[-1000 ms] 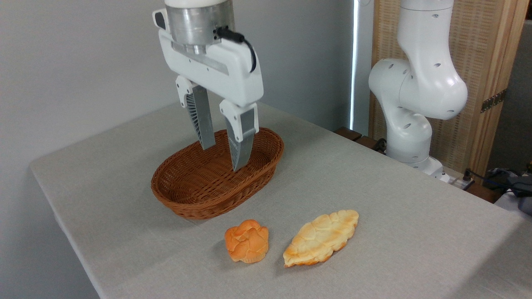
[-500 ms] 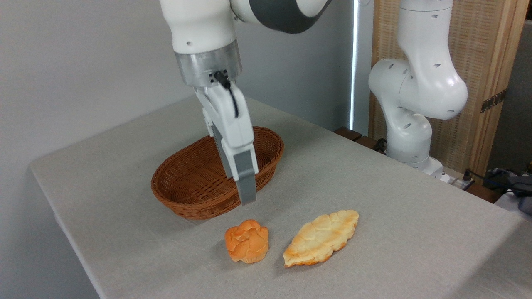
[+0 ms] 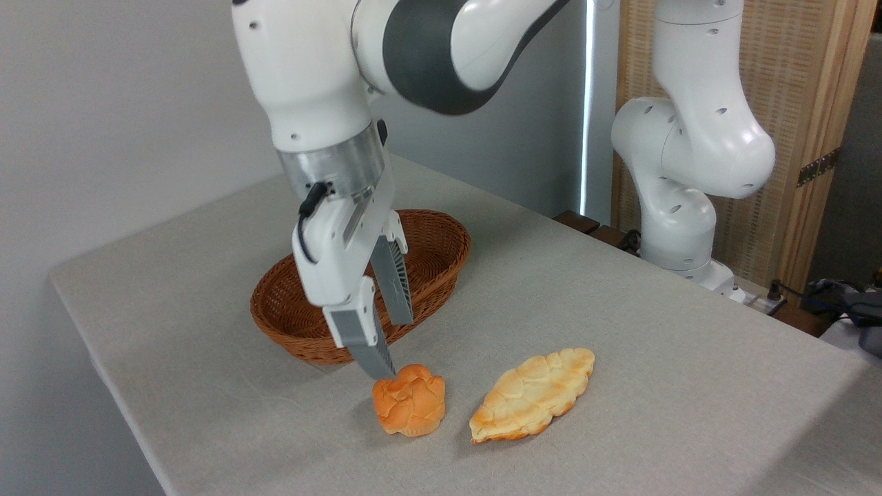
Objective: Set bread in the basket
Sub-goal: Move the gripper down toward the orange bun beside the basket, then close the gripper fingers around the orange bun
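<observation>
Your gripper (image 3: 391,348) has swung down from over the wicker basket (image 3: 441,241) and now hangs with fingers spread just behind the bun (image 3: 409,401), so the grasp looks close. The bun, orange-golden and lumpy, sits on the table (image 3: 620,310) beside a paler leaf-shaped bread (image 3: 532,393).

One fixed view, set high off the table's near corner

The table (image 3: 620,324) is looked down on at an angle, fairly closely; the wall lies behind, the arm's base (image 3: 679,227) is seen at the right, and the arm's top is cropped.
</observation>
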Tool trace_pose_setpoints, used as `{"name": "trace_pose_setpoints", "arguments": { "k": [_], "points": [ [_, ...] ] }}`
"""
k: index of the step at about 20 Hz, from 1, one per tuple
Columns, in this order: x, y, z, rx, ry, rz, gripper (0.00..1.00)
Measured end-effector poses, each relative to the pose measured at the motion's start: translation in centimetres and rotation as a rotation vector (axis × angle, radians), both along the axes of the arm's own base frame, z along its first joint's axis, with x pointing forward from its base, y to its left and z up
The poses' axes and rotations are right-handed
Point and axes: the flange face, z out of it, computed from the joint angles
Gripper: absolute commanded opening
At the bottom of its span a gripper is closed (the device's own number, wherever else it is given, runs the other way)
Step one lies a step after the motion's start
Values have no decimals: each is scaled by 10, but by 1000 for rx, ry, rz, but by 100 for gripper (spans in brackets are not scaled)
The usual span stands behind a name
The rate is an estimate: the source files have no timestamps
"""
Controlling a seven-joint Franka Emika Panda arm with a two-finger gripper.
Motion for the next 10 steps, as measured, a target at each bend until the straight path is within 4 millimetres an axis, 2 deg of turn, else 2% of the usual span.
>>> {"name": "trace_pose_setpoints", "arguments": {
  "k": [7,10],
  "points": [
    [3,-32,-60,49,18,-197,100],
    [6,-39,-74,64,33,-221,100]
  ]
}}
